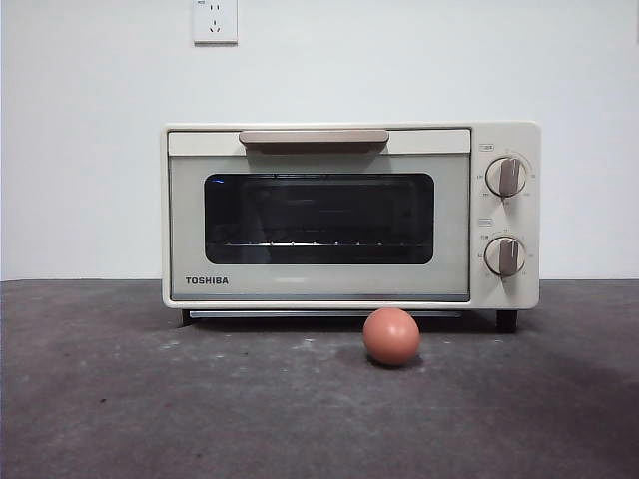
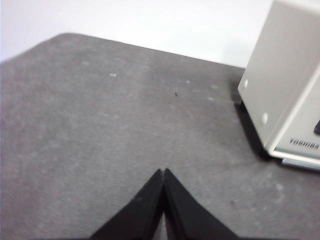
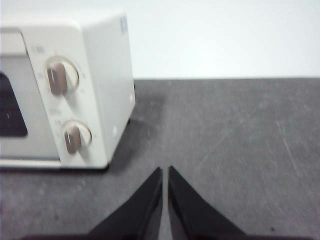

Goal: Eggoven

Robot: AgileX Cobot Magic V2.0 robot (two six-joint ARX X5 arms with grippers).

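Note:
A small reddish-brown egg (image 1: 390, 336) lies on the dark grey table just in front of the cream TOSHIBA toaster oven (image 1: 349, 215). The oven's door is shut, its dark glass window (image 1: 319, 219) faces me and two knobs (image 1: 506, 177) stand at its right. My left gripper (image 2: 163, 172) is shut and empty, off the oven's left side (image 2: 285, 85). My right gripper (image 3: 165, 171) is shut and empty, off the oven's knob side (image 3: 70, 90). Neither gripper shows in the front view. The egg is hidden in both wrist views.
A white wall with a socket (image 1: 215, 20) stands behind the oven. Dark grey table surface (image 1: 150, 399) spreads in front of the oven and to both sides.

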